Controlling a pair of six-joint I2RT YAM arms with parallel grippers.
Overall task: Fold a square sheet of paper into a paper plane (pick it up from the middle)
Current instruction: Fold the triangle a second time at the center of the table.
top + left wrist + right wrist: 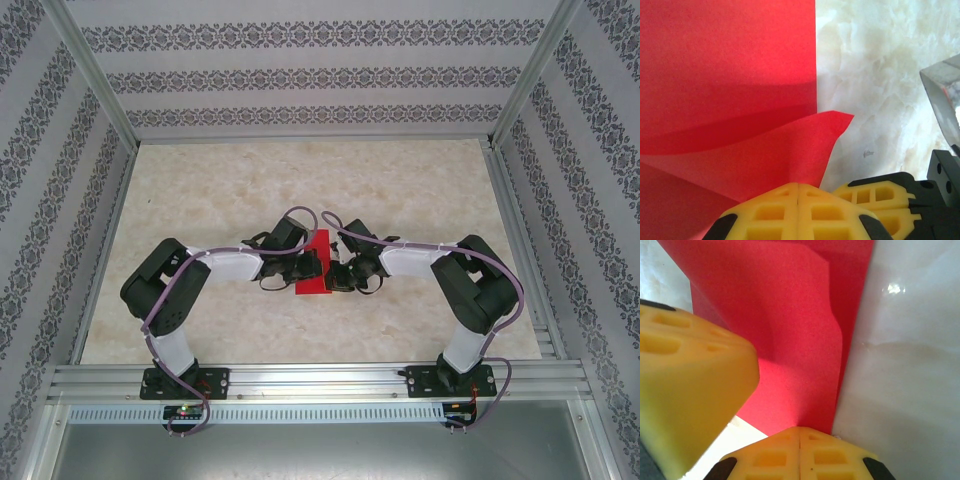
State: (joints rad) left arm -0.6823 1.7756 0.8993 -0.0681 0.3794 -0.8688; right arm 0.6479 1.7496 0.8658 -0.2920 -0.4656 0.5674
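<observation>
Left wrist: plain red sheet (725, 65), upturned corner.

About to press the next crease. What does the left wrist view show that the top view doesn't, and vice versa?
Left wrist: a flap of the red sheet curling up from the shut left claw, its corner free. Top: both arms bent inward, meeting over the sheet mid-table. Both: red sheet, marble table, right claw close beside the left.
</observation>
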